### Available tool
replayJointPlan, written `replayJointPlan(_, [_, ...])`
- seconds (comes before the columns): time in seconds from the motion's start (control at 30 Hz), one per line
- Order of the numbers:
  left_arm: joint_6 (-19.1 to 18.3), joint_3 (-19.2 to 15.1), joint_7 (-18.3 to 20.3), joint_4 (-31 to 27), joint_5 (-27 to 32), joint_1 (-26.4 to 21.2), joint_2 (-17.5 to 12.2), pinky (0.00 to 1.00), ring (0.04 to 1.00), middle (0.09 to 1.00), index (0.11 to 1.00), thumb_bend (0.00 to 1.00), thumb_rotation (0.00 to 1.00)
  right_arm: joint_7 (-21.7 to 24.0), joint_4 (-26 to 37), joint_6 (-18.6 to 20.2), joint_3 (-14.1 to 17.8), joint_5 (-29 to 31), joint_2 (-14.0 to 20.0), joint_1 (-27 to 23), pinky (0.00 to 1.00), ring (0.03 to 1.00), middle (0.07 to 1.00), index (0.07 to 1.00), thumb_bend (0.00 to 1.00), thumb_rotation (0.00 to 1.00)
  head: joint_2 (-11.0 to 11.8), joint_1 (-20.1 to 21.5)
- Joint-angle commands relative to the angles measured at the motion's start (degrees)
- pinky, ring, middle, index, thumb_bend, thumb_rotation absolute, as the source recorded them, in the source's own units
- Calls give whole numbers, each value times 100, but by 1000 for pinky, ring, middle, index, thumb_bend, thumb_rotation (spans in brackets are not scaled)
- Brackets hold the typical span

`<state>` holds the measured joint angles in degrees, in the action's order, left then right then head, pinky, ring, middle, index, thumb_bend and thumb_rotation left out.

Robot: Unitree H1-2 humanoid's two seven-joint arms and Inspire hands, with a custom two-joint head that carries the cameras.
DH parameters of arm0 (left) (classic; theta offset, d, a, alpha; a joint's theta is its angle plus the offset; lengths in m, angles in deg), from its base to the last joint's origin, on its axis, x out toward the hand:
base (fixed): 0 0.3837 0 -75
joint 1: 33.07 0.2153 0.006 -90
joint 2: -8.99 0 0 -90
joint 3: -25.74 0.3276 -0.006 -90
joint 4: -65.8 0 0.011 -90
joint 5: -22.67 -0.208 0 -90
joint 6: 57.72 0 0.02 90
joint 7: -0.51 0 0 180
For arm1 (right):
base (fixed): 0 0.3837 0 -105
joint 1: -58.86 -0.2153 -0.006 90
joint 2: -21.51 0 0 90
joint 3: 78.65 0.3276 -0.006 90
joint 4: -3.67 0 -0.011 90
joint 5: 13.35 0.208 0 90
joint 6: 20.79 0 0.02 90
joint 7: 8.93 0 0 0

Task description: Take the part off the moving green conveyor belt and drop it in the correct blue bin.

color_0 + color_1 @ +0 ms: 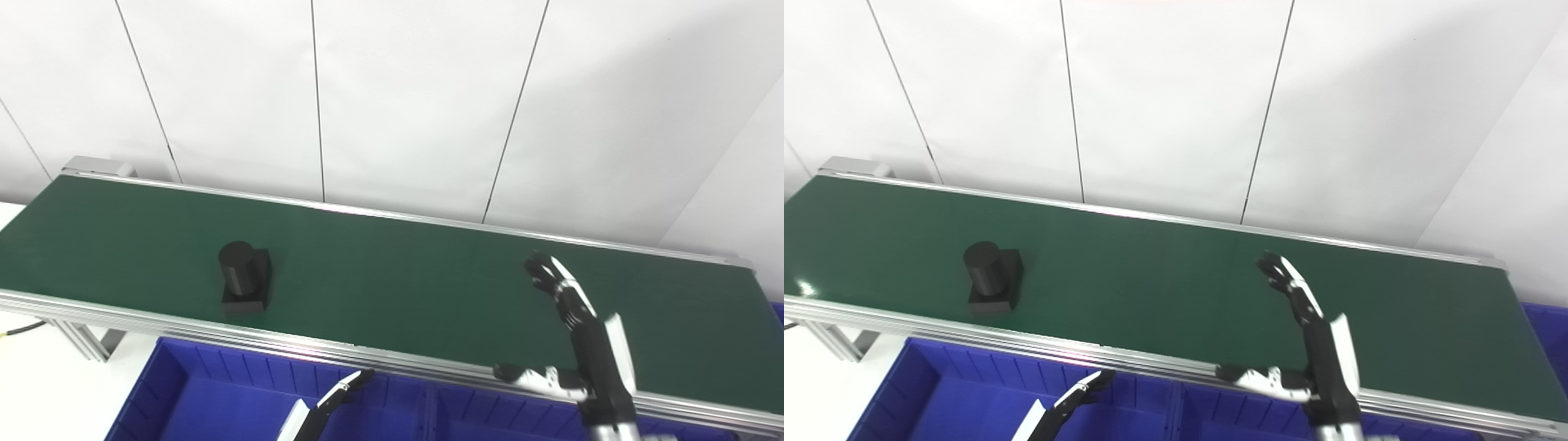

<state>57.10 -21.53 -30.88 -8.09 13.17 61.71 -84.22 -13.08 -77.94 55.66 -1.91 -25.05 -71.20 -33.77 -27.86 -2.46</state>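
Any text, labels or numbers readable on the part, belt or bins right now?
None: no word, number or sign shows in either view.
Black part: plain, unmarked.
Green belt: bare.
Blue bin: no label on the visible walls.

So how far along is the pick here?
Nothing is done yet. The black part sits untouched on the green belt. The right hand hovers open over the belt, well right of it; only the left hand's tip shows. Grasp and bin drop remain.
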Motion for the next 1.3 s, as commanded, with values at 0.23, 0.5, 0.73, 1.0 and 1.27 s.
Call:
replayJointPlan(0.23, [211,105,-210,-95,-93,-117,-91,819,872,897,869,959,505,714,-304,761,-75,-440,-211,-972,764,854,886,916,863,511,-51,-25])
replayJointPlan(0.5, [211,148,-227,-204,-73,-73,-176,828,879,901,872,962,491,969,-854,1133,-294,-944,-521,-1715,753,850,886,917,895,559,-118,15])
replayJointPlan(0.73, [211,242,-409,-233,-228,-56,-248,845,883,902,877,961,520,1015,-1440,1119,-427,-1139,-797,-2182,717,849,901,922,923,566,-172,36])
replayJointPlan(1.0, [211,295,-451,-214,-187,-42,-233,864,896,907,875,956,511,969,-2263,1120,-665,-1448,-1104,-2718,696,827,905,930,914,575,-182,29])
replayJointPlan(1.27, [211,303,-496,-237,-226,-15,-215,852,891,904,875,978,523,786,-3344,991,-890,-1720,-1447,-3301,727,853,927,935,930,588,-185,30])
